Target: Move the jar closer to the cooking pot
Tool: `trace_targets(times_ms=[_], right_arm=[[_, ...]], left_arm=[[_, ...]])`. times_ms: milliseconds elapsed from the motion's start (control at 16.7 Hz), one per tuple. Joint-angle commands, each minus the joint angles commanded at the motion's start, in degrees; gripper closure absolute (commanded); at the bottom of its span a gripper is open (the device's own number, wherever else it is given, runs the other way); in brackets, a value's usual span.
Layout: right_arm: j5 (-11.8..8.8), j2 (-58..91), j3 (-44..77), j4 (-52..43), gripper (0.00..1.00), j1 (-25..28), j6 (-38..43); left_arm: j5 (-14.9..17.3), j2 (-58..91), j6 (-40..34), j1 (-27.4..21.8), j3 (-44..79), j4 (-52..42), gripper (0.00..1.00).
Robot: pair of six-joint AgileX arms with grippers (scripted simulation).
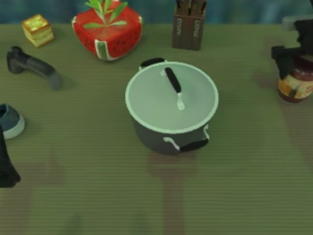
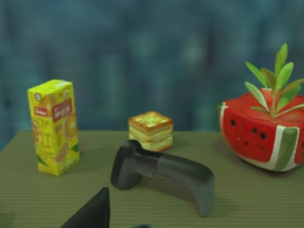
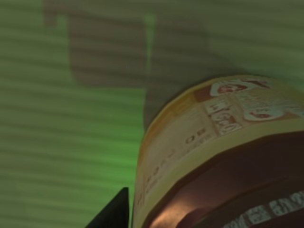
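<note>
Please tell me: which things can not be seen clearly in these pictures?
- Jar: top view, its lid is hidden under the right gripper; right wrist view shows only part of its label and of the brown-red below.
- Left gripper: cut off by the top view's left edge.
- Shoe: cut off by the same edge.

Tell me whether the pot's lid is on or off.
On: the pale lid sits flush over the cooking pot, handle on top.

Brown-red jar [image 1: 295, 84], yellow-orange label; grey pot [image 1: 171, 105].
</note>
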Motion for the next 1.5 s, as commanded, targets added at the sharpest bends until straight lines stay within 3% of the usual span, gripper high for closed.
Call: trace_targets(times_ms=[240, 300, 900, 1500], right_arm=[[0.0, 0.0, 0.0, 0.0, 0.98, 0.0, 0.0], [0.0, 0.0, 0.0, 0.0, 1.00, 0.0, 0.0], [0.0, -1.0, -0.9, -0.1, 1.00, -0.1, 0.0], [-0.2, -26.8, -22.1, -4.3, 1.00, 0.9, 0.4]], left_arm=[[0.0, 0.0, 0.0, 0.0, 0.0, 0.0, 0.00], [0.0, 0.0, 0.0, 0.0, 0.0, 0.0, 0.00], [0.0, 0.0, 0.0, 0.0, 0.0, 0.0, 0.00], [0.0, 0.0, 0.0, 0.0, 0.0, 0.0, 0.00]])
